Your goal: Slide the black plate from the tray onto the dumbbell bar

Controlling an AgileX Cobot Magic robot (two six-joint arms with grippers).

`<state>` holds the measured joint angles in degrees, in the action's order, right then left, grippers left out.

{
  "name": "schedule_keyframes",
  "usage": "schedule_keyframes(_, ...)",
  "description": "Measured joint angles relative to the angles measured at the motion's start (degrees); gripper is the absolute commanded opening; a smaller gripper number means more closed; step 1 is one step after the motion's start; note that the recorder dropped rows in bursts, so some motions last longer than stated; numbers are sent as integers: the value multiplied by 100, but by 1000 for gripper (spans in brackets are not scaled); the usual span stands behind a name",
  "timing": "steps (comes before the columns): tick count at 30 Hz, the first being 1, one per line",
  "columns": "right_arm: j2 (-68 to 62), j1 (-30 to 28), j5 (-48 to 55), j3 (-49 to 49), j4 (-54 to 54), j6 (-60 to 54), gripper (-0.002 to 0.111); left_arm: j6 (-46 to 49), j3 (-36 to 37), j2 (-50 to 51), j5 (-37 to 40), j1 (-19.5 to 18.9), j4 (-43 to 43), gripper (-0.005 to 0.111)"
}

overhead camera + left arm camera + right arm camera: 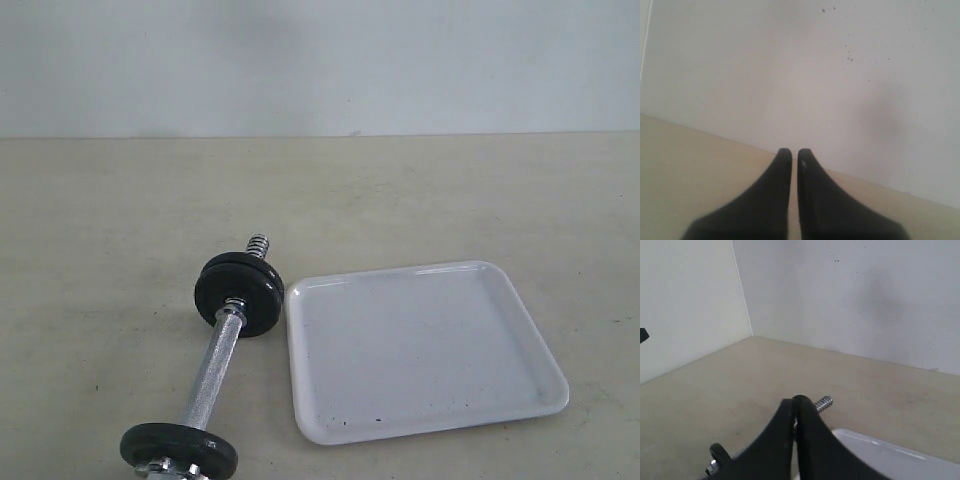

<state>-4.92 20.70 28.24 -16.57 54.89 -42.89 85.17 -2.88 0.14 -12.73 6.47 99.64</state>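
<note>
Exterior view: a pale worktop stood before a plain wall; the dumbbell bar lay at the left, running from near to far, with the white tray just beside it on the right; the tray held no disc. A thick black stack, seemingly two discs together, sat by the bar's far threaded end; a single black disc sat at the near end; neither hand showed here. The black plate was off the tray; it was probably one of the far pair, though which one could not be told.

Left wrist view: the left hand had its fingers pressed together, holding nothing, above bare worktop and facing the wall; no task thing showed.

Right wrist view: the right hand was likewise closed and empty, above the bar; the threaded end showed just past its fingertips, and a corner of the tray lay close by.

The sliding step looked complete. To finish it well, the plate should sit square and flush against its neighbour; for any further push, one hand should steady the bar so that it does not roll.
</note>
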Motion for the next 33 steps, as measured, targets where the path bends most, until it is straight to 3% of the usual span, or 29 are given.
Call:
schedule_keyframes(8,0,0,-127,185,-10,-25,1,0,0,0,9,0,0,4)
schedule_keyframes(13,0,0,-150,185,-10,-14,1,-273,195,0,56,0,-819,4)
schedule_keyframes(18,0,0,-172,185,-10,-14,1,-2191,267,0,442,0,-3117,4)
schedule_keyframes(25,0,0,-171,185,-10,-1,1,-6937,267,0,990,0,-8217,4)
schedule_keyframes(28,0,0,-171,185,-10,-1,1,-7700,267,0,1574,0,-9005,4)
schedule_keyframes(33,34,0,-171,185,-10,-1,1,-7984,267,0,2560,0,-9288,4)
